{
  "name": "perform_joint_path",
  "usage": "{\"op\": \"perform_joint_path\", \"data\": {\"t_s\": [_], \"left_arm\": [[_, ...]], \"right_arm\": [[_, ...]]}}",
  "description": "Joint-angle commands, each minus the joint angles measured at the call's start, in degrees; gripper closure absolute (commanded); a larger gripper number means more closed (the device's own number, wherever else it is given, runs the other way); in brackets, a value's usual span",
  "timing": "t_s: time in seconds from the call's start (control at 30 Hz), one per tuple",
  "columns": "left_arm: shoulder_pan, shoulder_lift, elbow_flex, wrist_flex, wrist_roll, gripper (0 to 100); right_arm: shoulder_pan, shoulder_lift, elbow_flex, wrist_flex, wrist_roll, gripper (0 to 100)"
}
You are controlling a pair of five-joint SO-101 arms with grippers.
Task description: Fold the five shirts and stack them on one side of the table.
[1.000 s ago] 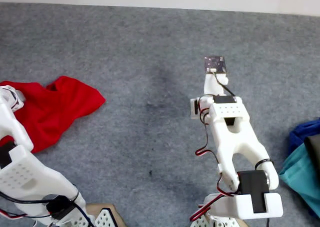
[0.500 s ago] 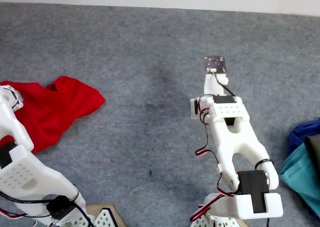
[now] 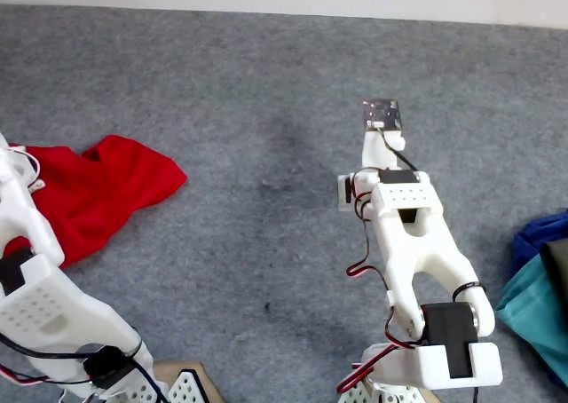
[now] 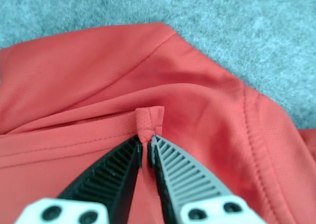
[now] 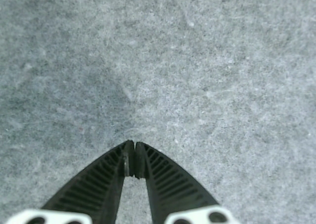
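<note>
Your left gripper is clamped on a small pinch of the red shirt. Its two ribbed jaws are drawn almost together, and a nub of hemmed fabric stands up just past the tips. Around that pinch the shirt spreads in loose folds, with a stitched seam running across it and bare grey table beyond its far edge. From the high camera you see the red shirt lying crumpled at the left side of the table, one corner pointing right toward the middle. Your left arm rises over the shirt's left part from the near-left corner. Your right gripper is closed on nothing, jaw tips touching, and hangs over bare table well apart from the red shirt. Your right arm stretches from the near edge toward the middle-right of the table. At the right edge, well apart from both grippers, a blue shirt lies touching a teal shirt, the blue one farther and the teal one nearer. A dark item lies over where they meet.
</note>
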Motion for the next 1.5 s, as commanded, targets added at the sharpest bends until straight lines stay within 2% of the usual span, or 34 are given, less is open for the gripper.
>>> {"op": "perform_joint_path", "data": {"t_s": [0.0, 0.17, 0.23, 0.5, 0.67, 0.77, 0.87, 1.03, 1.47], "left_arm": [[0.6, -6.4, -2.9, 1.2, 0.5, 99], [-4.0, -19.0, -2.8, 11.1, 0.5, 99], [-7.0, -24.6, -2.7, 15.0, 0.4, 99], [-19.6, -36.3, -2.2, 25.3, 0.1, 99], [-29.3, -38.0, 0.1, 22.3, 0.0, 99], [-29.3, -38.1, 2.3, 20.9, -1.1, 99], [-28.8, -38.3, 6.3, 20.7, -6.3, 99], [-28.9, -38.2, 9.8, 16.2, -6.6, 99], [-28.6, -38.2, 17.5, 10.5, -6.6, 99]], "right_arm": [[-0.7, -0.3, -0.3, -0.7, -0.5, 97.5], [-9.6, -0.3, -1.0, -0.8, -0.8, 97.5], [-12.4, -0.2, -3.5, -0.8, -3.4, 97.4], [-16.6, 12.0, -22.2, 0.6, -8.6, 97.1], [-22.7, 24.7, -40.7, 7.4, -13.3, 91.3], [-27.3, 31.3, -53.0, 11.2, -17.1, 89.7], [-32.7, 36.3, -63.3, 16.1, -18.2, 89.6], [-39.7, 42.9, -77.2, 20.4, -18.1, 89.4], [-45.5, 63.8, -106.9, 20.5, -18.4, 89.3]]}}
